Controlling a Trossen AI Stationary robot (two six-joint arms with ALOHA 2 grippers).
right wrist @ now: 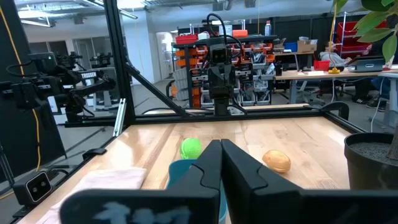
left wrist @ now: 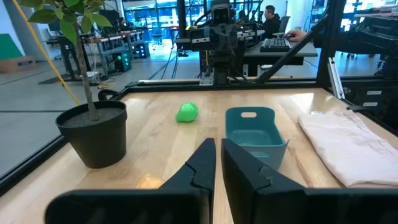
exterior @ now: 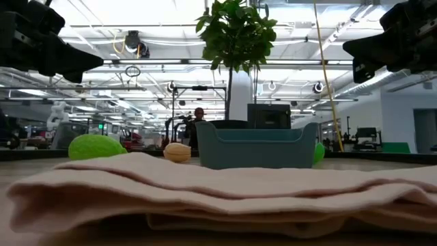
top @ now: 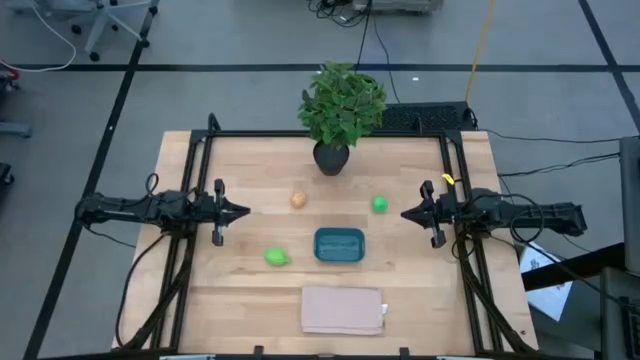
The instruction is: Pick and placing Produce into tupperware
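A teal tupperware (top: 339,245) stands on the wooden table, near the middle. Around it lie three pieces of produce. A yellow-green fruit (top: 276,257) is to its left, a tan-orange egg-shaped piece (top: 298,199) is farther back, and a bright green ball (top: 379,204) is at its far right. My left gripper (top: 240,211) hovers at the table's left side, shut, and points toward the middle. My right gripper (top: 408,213) hovers at the right side, shut, and faces it. Neither holds anything. In the low view the tupperware (exterior: 256,145) stands between the fruit (exterior: 95,147) and the ball (exterior: 318,152).
A potted leafy plant (top: 335,110) stands at the far middle of the table. A folded beige cloth (top: 343,310) lies at the near edge, in front of the tupperware. Black frame rails (top: 190,200) run along both table sides. Bare wood lies between the grippers and the produce.
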